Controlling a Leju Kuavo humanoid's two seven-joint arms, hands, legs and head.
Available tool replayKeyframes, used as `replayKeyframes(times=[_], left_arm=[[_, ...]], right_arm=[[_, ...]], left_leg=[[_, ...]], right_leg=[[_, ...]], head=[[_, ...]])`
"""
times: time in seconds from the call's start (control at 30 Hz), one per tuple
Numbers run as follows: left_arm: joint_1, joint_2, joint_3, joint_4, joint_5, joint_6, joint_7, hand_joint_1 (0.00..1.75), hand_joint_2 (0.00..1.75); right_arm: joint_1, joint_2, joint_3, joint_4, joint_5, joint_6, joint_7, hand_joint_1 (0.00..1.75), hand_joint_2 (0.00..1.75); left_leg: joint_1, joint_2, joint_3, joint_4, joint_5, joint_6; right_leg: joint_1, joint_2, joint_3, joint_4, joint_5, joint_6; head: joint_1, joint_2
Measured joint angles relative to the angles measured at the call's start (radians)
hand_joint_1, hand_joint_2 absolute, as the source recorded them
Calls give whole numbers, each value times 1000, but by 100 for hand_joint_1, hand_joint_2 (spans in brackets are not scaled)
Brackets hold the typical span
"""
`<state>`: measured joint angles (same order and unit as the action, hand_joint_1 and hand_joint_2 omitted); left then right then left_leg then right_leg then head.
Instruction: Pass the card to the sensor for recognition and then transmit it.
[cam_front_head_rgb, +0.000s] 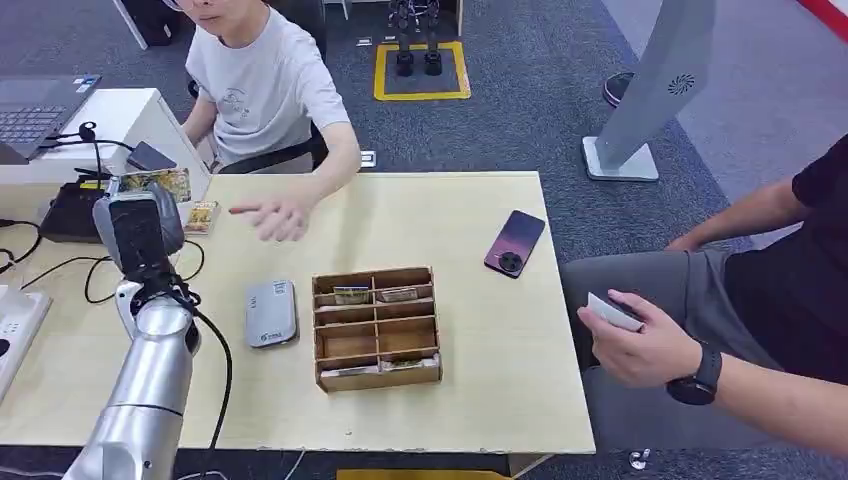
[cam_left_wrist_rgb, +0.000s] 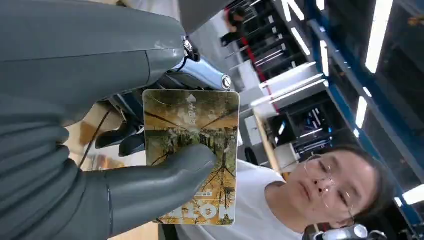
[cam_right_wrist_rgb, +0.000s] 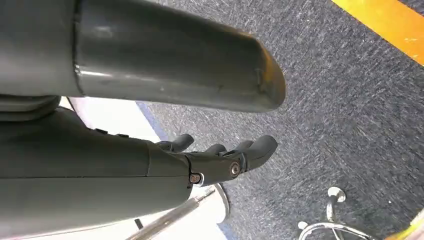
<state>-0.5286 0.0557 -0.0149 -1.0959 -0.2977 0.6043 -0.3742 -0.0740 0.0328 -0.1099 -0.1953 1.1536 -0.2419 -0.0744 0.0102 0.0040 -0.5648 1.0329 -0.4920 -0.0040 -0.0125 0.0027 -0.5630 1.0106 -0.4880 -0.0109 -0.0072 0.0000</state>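
My left hand (cam_front_head_rgb: 140, 228) is raised above the table's left side and holds a yellow-brown picture card (cam_front_head_rgb: 155, 184) upright. In the left wrist view the thumb (cam_left_wrist_rgb: 165, 177) presses the card (cam_left_wrist_rgb: 192, 150) against the fingers behind it. The grey card sensor (cam_front_head_rgb: 271, 313) lies flat on the table, lower and to the right of that hand, apart from it. My right hand (cam_right_wrist_rgb: 215, 162) hangs over grey carpet with its fingers loosely apart and nothing in them.
A wooden compartment box (cam_front_head_rgb: 377, 326) with cards in it stands right of the sensor. A dark phone (cam_front_head_rgb: 515, 242) lies further right, another card (cam_front_head_rgb: 201, 216) near my hand. A person's hand (cam_front_head_rgb: 270, 218) hovers over the table; a seated person at right holds a white card (cam_front_head_rgb: 612, 310). Cables and a laptop (cam_front_head_rgb: 35, 110) crowd the left.
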Motion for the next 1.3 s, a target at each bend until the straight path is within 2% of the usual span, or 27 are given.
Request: replayKeyframes(times=[0.27, 0.43, 0.53, 0.57, 0.77, 0.87, 0.93, 1.0, 1.13, 1.3], left_arm=[[0, 6, -13, 37, -148, 14, 2, 175, 175], [1, 6, -25, 43, -179, 13, 3, 175, 175], [3, 6, -32, 43, -169, -10, 0, 175, 175], [5, 6, -32, 43, -167, -15, 0, 0, 175], [13, 6, -33, 41, -149, -49, -5, 0, 175], [47, 13, -43, 4, -161, -149, -8, 0, 175], [111, 30, -82, -87, -186, -269, -23, 0, 175], [183, 53, -130, -178, -225, -349, -31, 0, 175], [286, 106, -236, -349, -313, -411, -29, 0, 175], [330, 159, -322, -458, -364, -436, -26, 0, 175]], right_arm=[[-1, 0, 0, 0, 8, 10, -11, 0, 0], [-1, 0, 0, -2, 10, 12, -14, 0, 0], [-2, 0, 0, -3, 9, 14, -18, 0, 0], [-2, 0, 0, -3, 9, 14, -18, 0, 0], [-1, 0, 0, -3, 5, 13, -18, 0, 0], [1, 0, -2, -3, -14, 5, -23, 0, 0], [10, -3, -9, -3, -26, -4, -32, 0, 0], [22, -6, -16, -2, -34, -8, -35, 0, 0], [37, -11, -29, 1, -43, -11, -39, 0, 0], [41, -17, -37, 2, -44, -12, -38, 0, 0]], left_leg=[[0, 0, -1, 0, 0, 0], [0, 1, -1, 0, 0, 0], [0, 1, -1, 0, 0, 0], [0, 1, -1, 0, 0, 0], [0, 1, -1, 0, 0, 0], [0, 1, -1, 0, 0, 0], [0, 2, -1, 0, -1, 0], [0, 1, -1, 0, -1, 1], [0, 1, -3, 0, -2, 1], [0, 1, -3, 0, -1, 1]], right_leg=[[0, 0, 0, 0, 0, 0], [0, 1, -1, 0, 0, 0], [0, 1, -1, 0, 0, 0], [0, 1, -1, 0, 0, 0], [0, 1, -1, 0, 0, 0], [0, 1, -1, 0, 0, 0], [0, 1, -1, 0, 0, 0], [0, 1, -1, 0, -1, 1], [0, 1, -3, -1, -1, 1], [0, 1, -3, -1, -1, 1]], head=[[0, 0], [0, 0], [0, 0], [0, 0], [0, 0], [0, 0], [0, 0], [0, 0], [0, 0], [0, 0]])
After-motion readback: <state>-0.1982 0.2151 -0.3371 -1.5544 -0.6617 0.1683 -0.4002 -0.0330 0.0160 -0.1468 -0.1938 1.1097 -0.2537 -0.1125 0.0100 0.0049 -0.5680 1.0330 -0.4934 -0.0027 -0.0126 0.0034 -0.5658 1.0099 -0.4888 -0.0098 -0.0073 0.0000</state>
